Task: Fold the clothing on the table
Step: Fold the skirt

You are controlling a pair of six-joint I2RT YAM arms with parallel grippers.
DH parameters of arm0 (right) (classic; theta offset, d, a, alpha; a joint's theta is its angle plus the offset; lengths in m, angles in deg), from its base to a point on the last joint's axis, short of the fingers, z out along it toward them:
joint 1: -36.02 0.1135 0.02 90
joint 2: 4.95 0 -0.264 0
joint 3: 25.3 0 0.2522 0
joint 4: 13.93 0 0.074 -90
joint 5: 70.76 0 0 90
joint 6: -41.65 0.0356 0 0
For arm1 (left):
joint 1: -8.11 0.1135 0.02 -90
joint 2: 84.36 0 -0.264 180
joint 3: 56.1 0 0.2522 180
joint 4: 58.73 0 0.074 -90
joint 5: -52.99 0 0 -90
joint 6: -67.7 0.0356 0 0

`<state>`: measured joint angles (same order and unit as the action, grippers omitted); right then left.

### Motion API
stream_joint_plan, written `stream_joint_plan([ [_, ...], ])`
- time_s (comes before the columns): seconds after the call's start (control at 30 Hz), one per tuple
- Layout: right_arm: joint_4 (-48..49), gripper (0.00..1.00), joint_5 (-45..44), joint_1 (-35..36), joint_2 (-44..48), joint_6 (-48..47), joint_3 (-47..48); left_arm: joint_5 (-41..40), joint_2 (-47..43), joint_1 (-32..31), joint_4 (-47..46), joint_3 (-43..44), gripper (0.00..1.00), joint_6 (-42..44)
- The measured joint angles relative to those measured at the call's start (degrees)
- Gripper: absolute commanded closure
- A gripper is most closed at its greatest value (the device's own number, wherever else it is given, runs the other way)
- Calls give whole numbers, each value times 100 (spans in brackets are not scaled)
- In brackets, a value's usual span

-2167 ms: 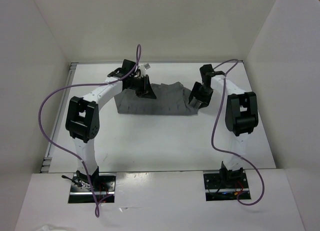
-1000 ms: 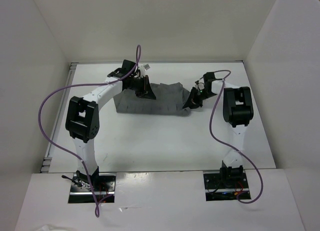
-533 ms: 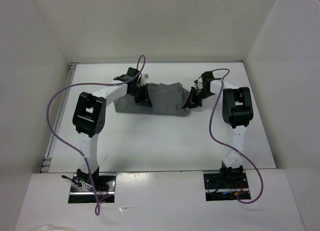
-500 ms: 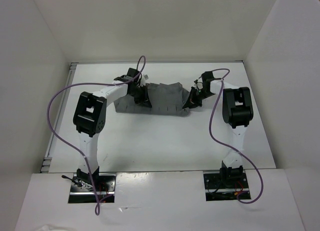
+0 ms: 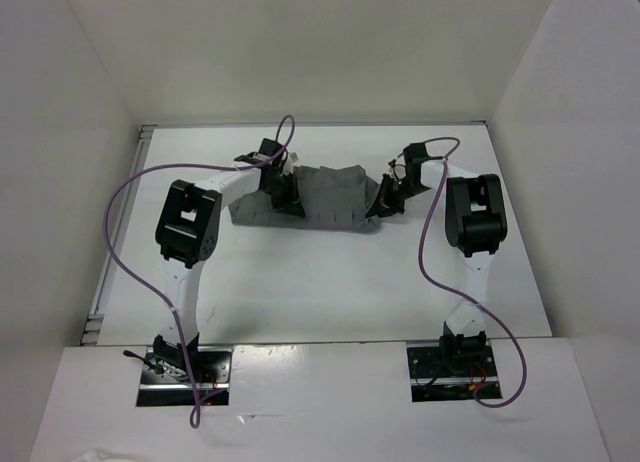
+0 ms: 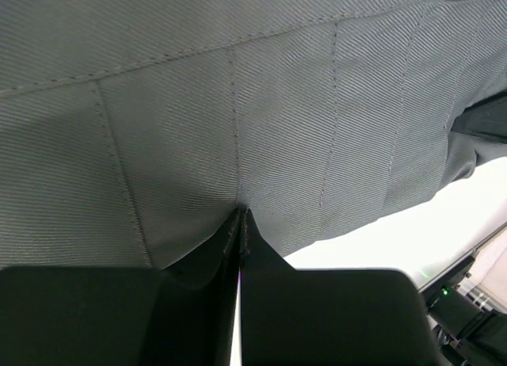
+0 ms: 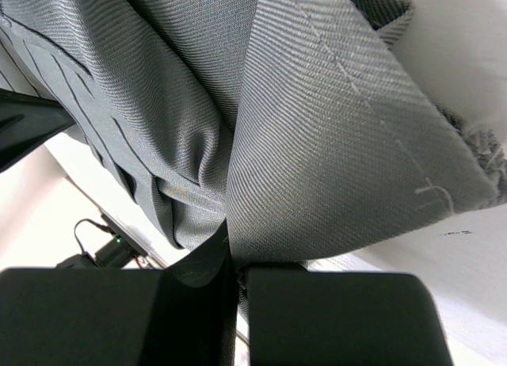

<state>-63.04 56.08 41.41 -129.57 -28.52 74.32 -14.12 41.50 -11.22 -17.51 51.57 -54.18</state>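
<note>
You have the grey clothing [image 5: 325, 197] toward twelve o'clock on the glossy white table [image 5: 320, 282], with white walls [image 5: 330, 52] on three sides. The left gripper [image 5: 287, 194] is shut empty on the middle of the garment and the right gripper [image 5: 385, 200] at its three o'clock end is clamped tight on fabric, probably its edge

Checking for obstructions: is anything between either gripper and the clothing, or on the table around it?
Nothing visible. The left gripper is shut empty, touching the top of the clothing, the right gripper is shut on the clothing, and only bare table surrounds it.
</note>
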Motion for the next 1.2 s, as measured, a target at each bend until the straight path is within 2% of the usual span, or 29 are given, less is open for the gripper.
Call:
stream_joint_plan([
  [0.57, 0, 100, 2, 0, 2, 0, -11, 116, -122, -26, 214, 24, 97, 15],
  [0.87, 0, 100, 2, 0, 4, 0, -11, 490, -122, -63, 160, 24, 97, 15],
  [1.2, -13, 100, 0, 0, 22, 2, -11, 376, 125, -146, 168, 24, 97, 17],
])
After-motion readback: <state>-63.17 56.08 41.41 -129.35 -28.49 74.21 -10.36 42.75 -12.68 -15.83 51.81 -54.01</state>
